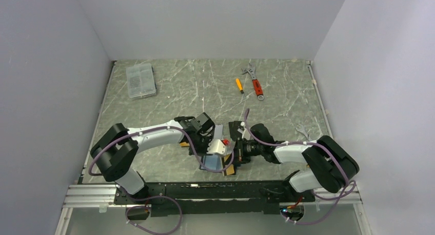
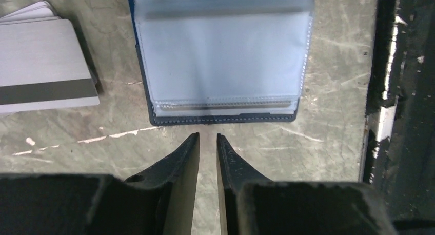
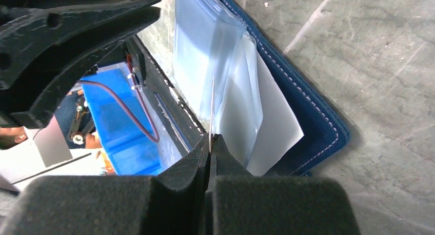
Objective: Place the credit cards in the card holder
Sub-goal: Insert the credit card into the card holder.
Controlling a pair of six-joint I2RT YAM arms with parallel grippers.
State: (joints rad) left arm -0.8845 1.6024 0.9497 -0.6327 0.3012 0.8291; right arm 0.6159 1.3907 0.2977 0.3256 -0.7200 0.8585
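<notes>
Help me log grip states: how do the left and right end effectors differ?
The left end effector is narrowly open and empty; the right end effector is shut on a thin sheet seen edge-on. The left lies short of the card holder; the right is at its clear sleeves. Both point at the holder.

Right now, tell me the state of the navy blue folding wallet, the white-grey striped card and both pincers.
Navy blue folding wallet: open, clear sleeves exposed.
White-grey striped card: flat atop a card stack, outside the wallet.
Left pincer: narrowly open, empty.
Right pincer: shut on a thin sheet at the sleeves, seen edge-on.
</notes>
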